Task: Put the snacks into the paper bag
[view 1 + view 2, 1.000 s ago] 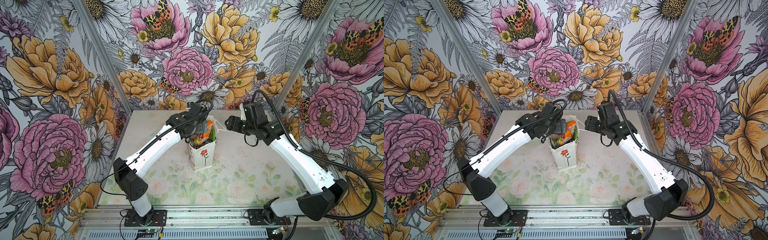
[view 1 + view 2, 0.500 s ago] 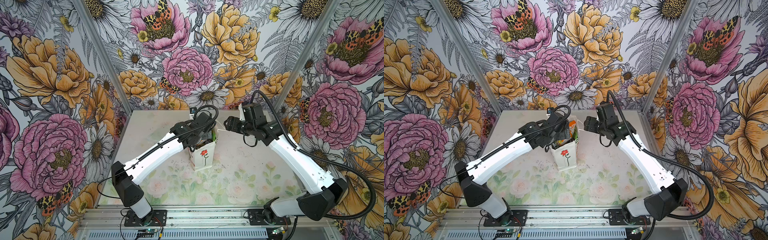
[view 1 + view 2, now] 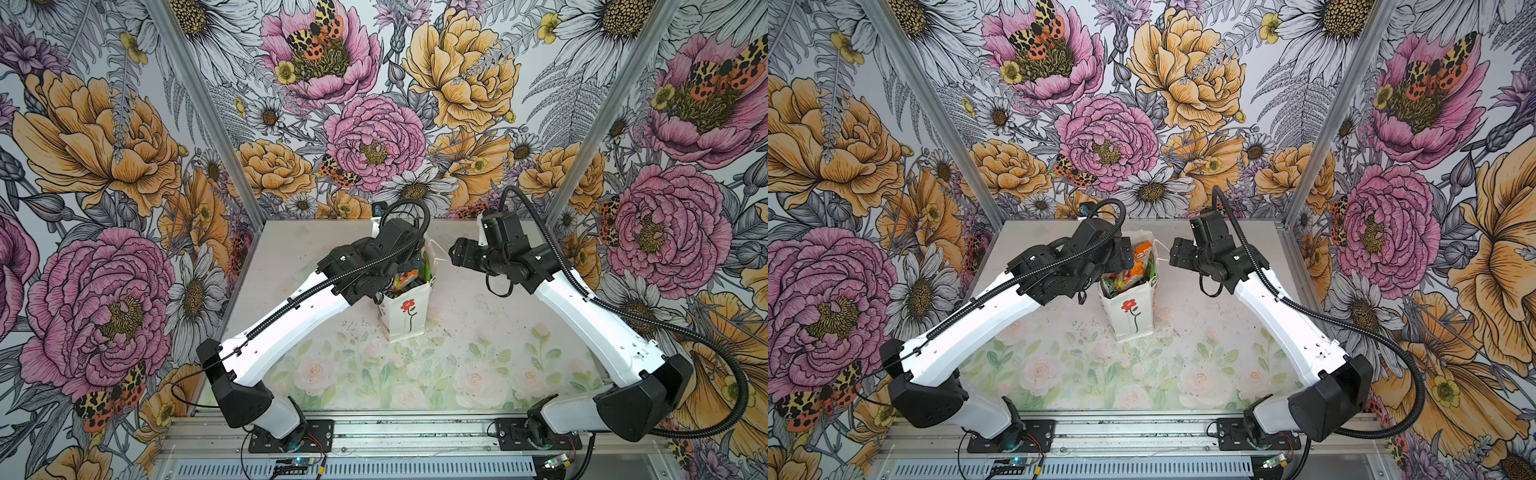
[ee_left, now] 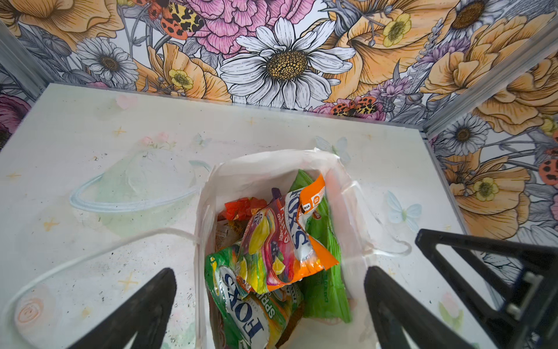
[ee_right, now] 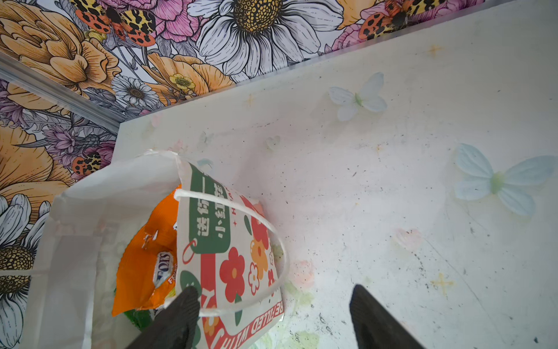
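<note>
In both top views the tall white paper bag with a drawn red flower (image 3: pixel 405 318) (image 3: pixel 1133 316) stands upright mid-frame on the pale flower-printed worktop (image 3: pixel 345 374), stuffed with crinkly plastic snack packets (image 3: pixel 1133 266). The left pincer (image 3: pixel 1126 254) hangs over the bag's mouth. A second ago its wrist sat lower, so it has risen (a drop-off finished, I judge). The right pincer (image 3: pixel 455 254) waits just right of the rim and has barely moved.

Left wrist view: the left pincer (image 4: pixel 270 272) is spread wide and empty, straddling the mouth. Inside lie an orange FOX'S packet (image 4: pixel 302 229), a green-yellow FOX'S packet (image 4: pixel 241 305) and a light-green packet (image 4: pixel 324 272). No snack shows on the worktop, so the task looks nearly done.

Right wrist view: the right pincer (image 5: pixel 274 291) stands open, gripping nothing. The thin white cord handle (image 5: pixel 262 222) shows between its jaws, and I cannot tell whether a finger touches the bag.
</note>
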Controlling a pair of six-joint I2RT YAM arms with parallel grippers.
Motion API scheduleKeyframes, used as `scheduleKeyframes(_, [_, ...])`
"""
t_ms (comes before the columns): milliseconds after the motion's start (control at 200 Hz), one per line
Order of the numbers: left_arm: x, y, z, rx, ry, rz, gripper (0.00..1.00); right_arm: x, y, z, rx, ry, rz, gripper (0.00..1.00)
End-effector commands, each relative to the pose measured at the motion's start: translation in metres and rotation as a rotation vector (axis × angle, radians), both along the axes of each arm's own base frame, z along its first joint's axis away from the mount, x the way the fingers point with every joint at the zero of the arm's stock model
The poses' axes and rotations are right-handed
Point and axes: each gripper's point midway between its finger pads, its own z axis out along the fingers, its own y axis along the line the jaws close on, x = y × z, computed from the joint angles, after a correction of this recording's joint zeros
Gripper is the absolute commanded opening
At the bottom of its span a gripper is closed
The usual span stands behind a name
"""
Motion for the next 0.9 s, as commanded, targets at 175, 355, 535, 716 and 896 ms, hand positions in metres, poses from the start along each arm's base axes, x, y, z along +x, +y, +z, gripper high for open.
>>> scheduleKeyframes(175, [-0.002,0.086,0.058,-0.012,-0.178,0.132,0.99,-0.006,-0.057,0.016,-0.11,-0.108,-0.125,0.81])
scheduleKeyframes(355, [0.006,0.19,0.033,-0.092,-0.174,0.375,0.99,-0.007,-0.117,-0.003,-0.212,-0.098,-0.296,0.83])
scheduleKeyframes(535, [0.013,0.259,-0.032,-0.105,-0.157,0.605,0.99,-0.005,-0.166,-0.038,-0.31,-0.13,-0.473,0.85])
scheduleKeyframes(716, [0.028,0.303,-0.112,0.0,-0.172,0.689,0.99,-0.002,-0.197,-0.075,-0.55,-0.275,-0.511,0.87])
scheduleKeyframes(896, [0.045,0.315,-0.162,0.243,-0.192,0.663,0.99,0.012,-0.209,-0.118,-0.702,-0.298,-0.494,0.88])
